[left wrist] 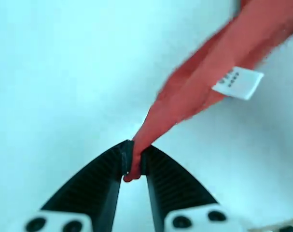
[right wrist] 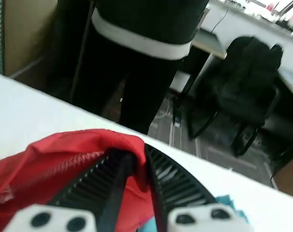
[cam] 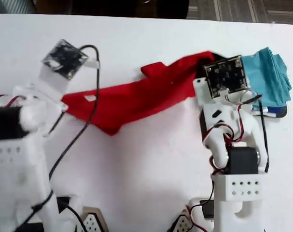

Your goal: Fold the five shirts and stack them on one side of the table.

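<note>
A red shirt (cam: 136, 99) is stretched across the middle of the white table (cam: 151, 154), held up at both ends. My left gripper (left wrist: 134, 162) is shut on a thin corner of the red shirt (left wrist: 218, 72), whose white label (left wrist: 239, 83) hangs free. My right gripper (right wrist: 136, 166) is shut on the other end of the red shirt (right wrist: 49, 164), lifted above the table. In the high view the left arm (cam: 25, 121) stands at the left and the right arm (cam: 228, 111) at the right. A folded teal shirt (cam: 269, 77) lies at the far right.
A black cable (cam: 88, 111) runs from the left arm over the table's front part. The table's far edge (right wrist: 194, 157) lies just behind the right gripper, with a person's dark legs and a black chair (right wrist: 243, 96) beyond it.
</note>
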